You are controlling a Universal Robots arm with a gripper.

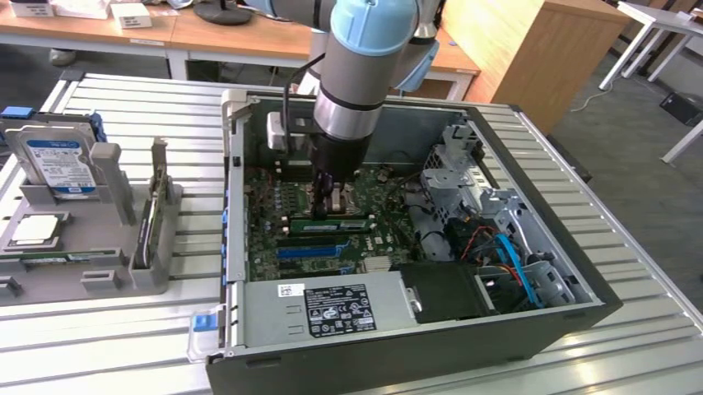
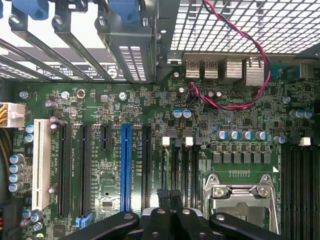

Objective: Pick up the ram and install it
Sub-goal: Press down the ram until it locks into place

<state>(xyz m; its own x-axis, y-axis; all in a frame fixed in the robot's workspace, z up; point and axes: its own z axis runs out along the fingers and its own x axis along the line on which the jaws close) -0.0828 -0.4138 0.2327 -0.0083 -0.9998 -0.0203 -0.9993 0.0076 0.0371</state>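
The ram (image 1: 329,224), a thin green stick with a white label, stands on edge in a memory slot on the motherboard inside the open computer case (image 1: 236,206). My gripper (image 1: 322,206) reaches straight down into the case, and its fingertips are at the ram's top edge. I cannot tell whether they touch it. In the wrist view the gripper (image 2: 170,194) is shut, its two black fingers pressed together with nothing between them. It sits over the black memory slots (image 2: 182,165) beside the CPU socket (image 2: 240,197).
A grey fixture (image 1: 99,280) at the exterior view's left holds a blue-labelled hard drive (image 1: 61,164) and an upright card (image 1: 148,210). Inside the case are the power supply (image 1: 341,304), a metal drive cage (image 1: 462,164) and blue cables (image 1: 511,263). A red-black wire (image 2: 235,97) crosses the board.
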